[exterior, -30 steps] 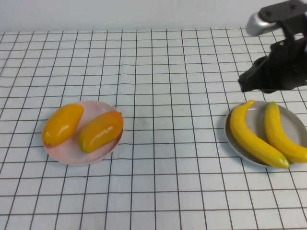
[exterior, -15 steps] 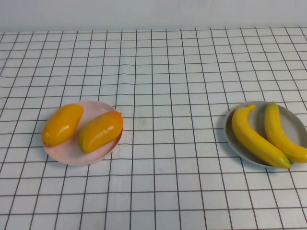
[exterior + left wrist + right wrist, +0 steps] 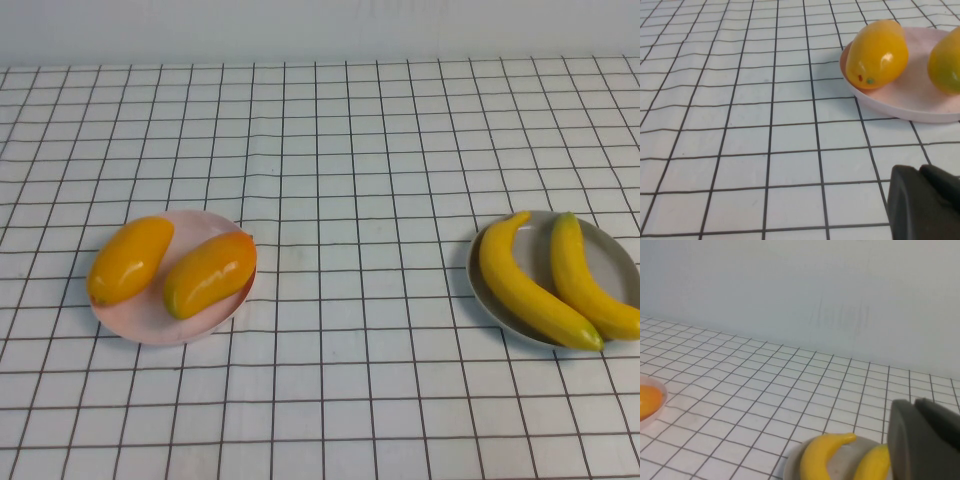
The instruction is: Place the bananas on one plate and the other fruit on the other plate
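On the high view you see the table, covered in a white cloth with a black grid. On your left lies the pale pink plate, carrying the two orange-yellow fruits side by side, both tilted the same way and apart from each other. On your right lies the grey plate, carrying the two bananas side by side, their greenish tips pointing opposite ways. The two plates sit well apart.

Neither arm appears in the high view. The left end effector shows only as a dark corner in its wrist view, low over the table near the pink plate; it is closed. The right end effector shows likewise, probably raised beside the grey plate; it is also closed.
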`<action>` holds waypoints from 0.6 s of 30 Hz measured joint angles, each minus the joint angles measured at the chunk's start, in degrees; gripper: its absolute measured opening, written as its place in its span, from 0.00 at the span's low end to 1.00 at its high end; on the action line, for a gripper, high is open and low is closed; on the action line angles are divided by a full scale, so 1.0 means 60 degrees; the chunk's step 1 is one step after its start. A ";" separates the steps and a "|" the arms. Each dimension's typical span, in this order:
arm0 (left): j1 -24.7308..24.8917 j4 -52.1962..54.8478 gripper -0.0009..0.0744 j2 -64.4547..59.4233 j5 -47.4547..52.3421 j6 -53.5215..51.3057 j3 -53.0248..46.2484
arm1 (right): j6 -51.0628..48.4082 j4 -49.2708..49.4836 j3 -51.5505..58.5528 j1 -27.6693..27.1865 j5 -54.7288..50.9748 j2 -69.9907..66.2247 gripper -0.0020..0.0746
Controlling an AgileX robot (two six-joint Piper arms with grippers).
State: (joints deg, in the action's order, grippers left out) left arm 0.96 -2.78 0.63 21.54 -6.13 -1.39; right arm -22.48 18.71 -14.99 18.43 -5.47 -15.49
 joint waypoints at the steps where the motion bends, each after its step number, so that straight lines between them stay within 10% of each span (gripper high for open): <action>1: 0.0000 0.0000 0.01 0.0000 0.0000 0.0000 0.0000 | 0.0000 0.0000 0.0176 0.0000 0.0028 0.0128 0.01; 18: 0.0000 0.0000 0.01 0.0000 0.0000 0.0000 0.0000 | 0.1865 0.0069 0.2719 -0.2484 0.1389 0.1450 0.01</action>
State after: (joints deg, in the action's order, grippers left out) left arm 0.96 -2.78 0.63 21.54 -6.13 -1.39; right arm -11.29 19.13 1.32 3.52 2.86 -6.79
